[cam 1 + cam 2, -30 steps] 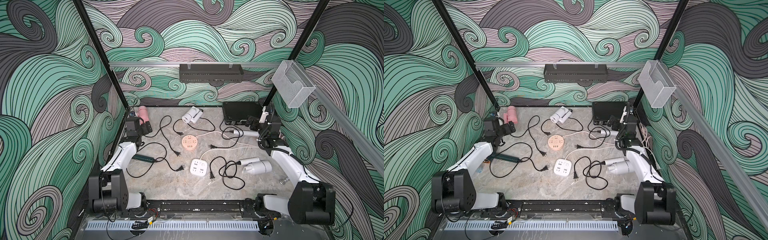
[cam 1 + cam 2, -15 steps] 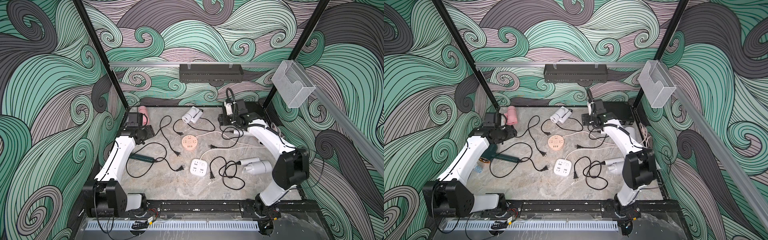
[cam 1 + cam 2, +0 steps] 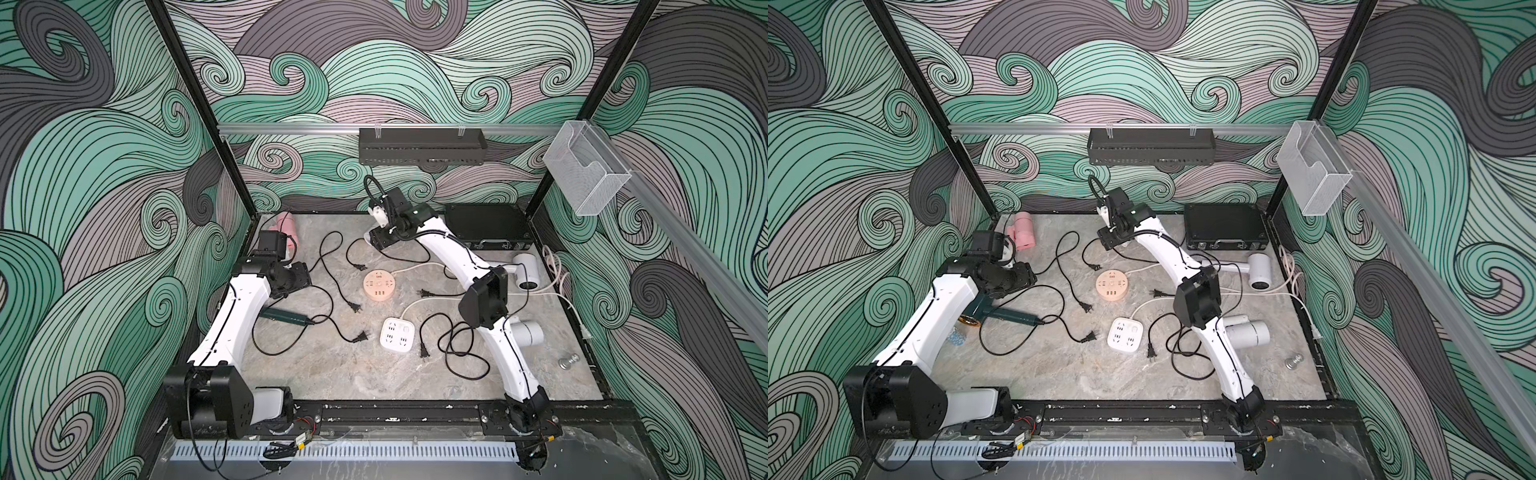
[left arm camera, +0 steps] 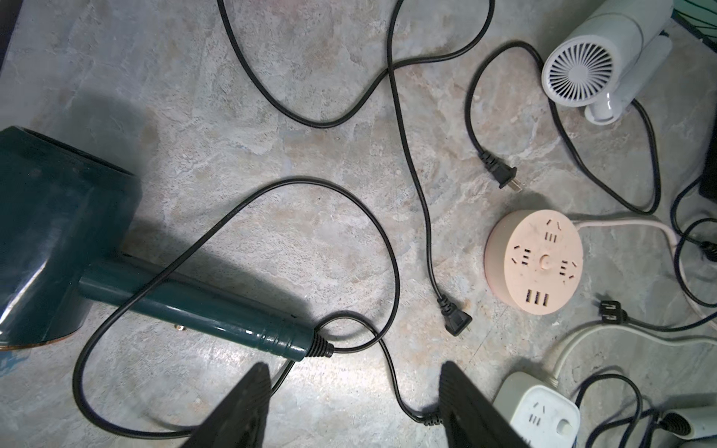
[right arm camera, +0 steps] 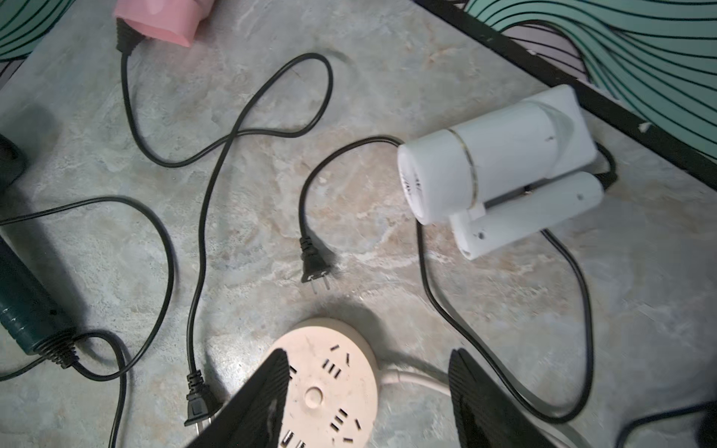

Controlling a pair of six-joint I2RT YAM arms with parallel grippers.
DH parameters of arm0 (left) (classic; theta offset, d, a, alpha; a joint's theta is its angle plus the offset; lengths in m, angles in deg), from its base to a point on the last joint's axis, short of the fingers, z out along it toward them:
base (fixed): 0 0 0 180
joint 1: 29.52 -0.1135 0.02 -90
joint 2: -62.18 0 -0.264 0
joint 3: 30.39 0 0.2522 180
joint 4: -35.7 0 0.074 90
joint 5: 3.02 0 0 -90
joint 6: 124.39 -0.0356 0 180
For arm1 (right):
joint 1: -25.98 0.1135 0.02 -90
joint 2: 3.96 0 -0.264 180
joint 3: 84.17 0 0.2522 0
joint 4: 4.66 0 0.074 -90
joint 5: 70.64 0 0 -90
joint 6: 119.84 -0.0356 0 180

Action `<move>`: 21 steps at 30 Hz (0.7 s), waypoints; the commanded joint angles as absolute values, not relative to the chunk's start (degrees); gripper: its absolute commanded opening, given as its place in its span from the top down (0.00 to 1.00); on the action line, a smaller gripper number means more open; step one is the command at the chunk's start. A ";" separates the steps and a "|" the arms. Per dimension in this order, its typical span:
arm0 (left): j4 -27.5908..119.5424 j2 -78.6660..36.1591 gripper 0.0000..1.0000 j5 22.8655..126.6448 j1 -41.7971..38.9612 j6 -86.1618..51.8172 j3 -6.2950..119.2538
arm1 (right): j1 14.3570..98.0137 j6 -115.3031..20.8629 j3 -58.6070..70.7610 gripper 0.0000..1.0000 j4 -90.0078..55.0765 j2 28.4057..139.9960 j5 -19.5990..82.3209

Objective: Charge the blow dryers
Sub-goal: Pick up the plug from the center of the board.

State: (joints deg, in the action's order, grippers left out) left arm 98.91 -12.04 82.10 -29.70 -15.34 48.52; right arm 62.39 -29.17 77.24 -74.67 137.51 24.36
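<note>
Lower centre of a top view: looped black cords (image 3: 420, 332) by square white socket hub (image 3: 397, 332), apt to snag. Mid-left: open, empty left claw (image 4: 353, 372) by dark green blow dryer (image 4: 194, 306). Upper centre: open, empty right claw (image 5: 368, 357) above round peach socket hub (image 5: 322, 395); may pinch wrong plug.

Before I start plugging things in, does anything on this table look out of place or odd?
A small metal part, maybe a screw, lies loose near the table's right edge. Otherwise just messy: black cords loop over each other, and no plug sits in the peach hub or white hub.
</note>
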 commanded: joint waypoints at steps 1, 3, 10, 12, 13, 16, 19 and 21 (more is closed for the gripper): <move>101.24 -9.76 0.32 80.22 -29.35 -17.47 48.88 | 63.14 -28.83 83.07 0.35 -80.65 141.23 28.86; 100.38 -9.13 0.32 78.42 -29.31 -16.60 47.30 | 63.51 -29.84 82.71 0.37 -78.39 142.79 30.87; 98.22 -6.23 0.34 74.42 -29.34 -14.18 41.82 | 64.73 -32.88 85.58 0.41 -73.70 149.60 30.63; 98.40 -5.20 0.34 74.41 -29.33 -14.56 40.81 | 65.05 -33.00 85.43 0.39 -72.61 150.61 29.47; 98.48 -4.68 0.34 74.42 -29.34 -14.68 40.47 | 65.17 -33.08 85.05 0.38 -71.75 150.86 29.10; 98.75 -3.51 0.34 74.32 -29.34 -14.95 39.55 | 65.45 -33.92 85.12 0.32 -70.10 152.28 28.70; 98.79 -2.72 0.34 73.74 -29.34 -14.63 38.94 | 65.71 -35.92 86.04 0.32 -69.61 153.67 28.91; 98.72 -2.39 0.34 73.48 -29.34 -14.53 38.68 | 66.06 -36.75 86.03 0.32 -69.29 154.34 28.83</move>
State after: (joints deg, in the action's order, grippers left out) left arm 98.32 -3.49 74.91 -29.70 -14.84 38.86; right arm 65.42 -34.96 84.54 -70.49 153.37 29.45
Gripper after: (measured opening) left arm 0.662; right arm 0.682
